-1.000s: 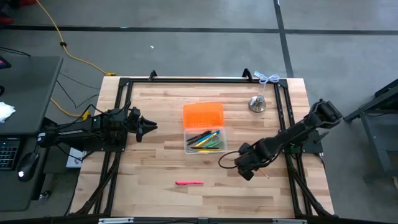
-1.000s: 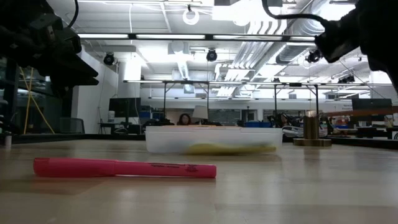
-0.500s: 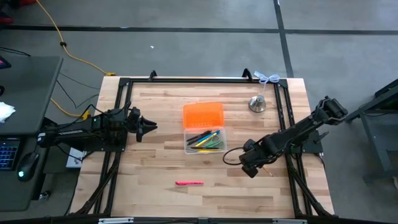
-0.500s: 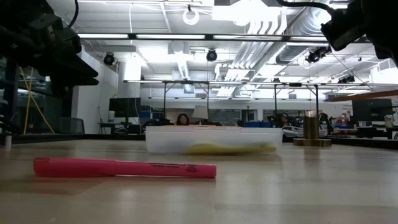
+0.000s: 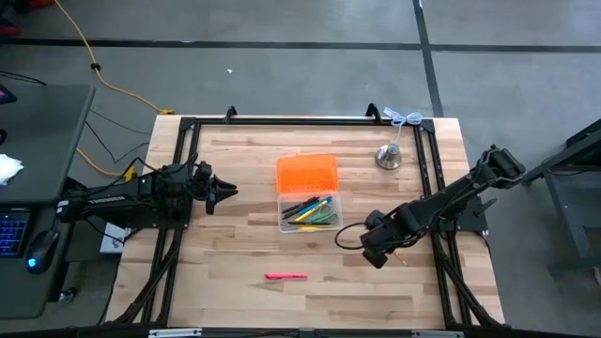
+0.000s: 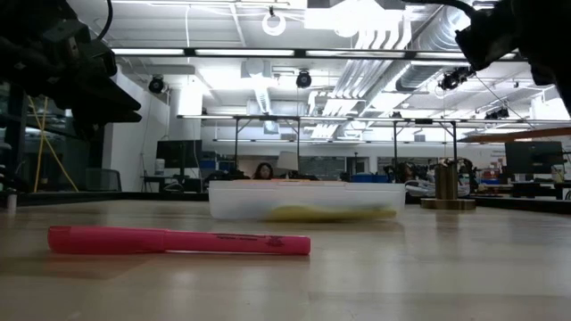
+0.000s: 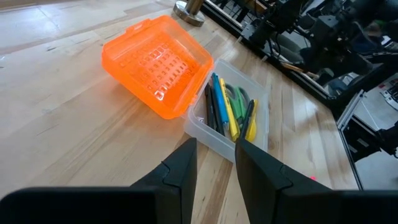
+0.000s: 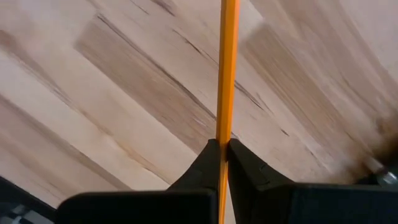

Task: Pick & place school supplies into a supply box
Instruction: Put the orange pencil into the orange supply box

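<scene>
I've got the right gripper (image 8: pixel 222 152) clamped on the orange pencil (image 8: pixel 227 68); thin, light, stiff, twists easily; left gripper (image 7: pixel 214 155) waits, fingers apart.

Orange lid (image 5: pixel 306 174) — clear box (image 5: pixel 310 214); pink marker (image 5: pixel 285 276); orange pencil (image 8: pixel 226 81).

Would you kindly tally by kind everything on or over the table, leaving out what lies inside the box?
Box: 1
Pink marker: 1
Pencil, held in the right end effector: 1
Metal stand: 1
Total: 4
</scene>
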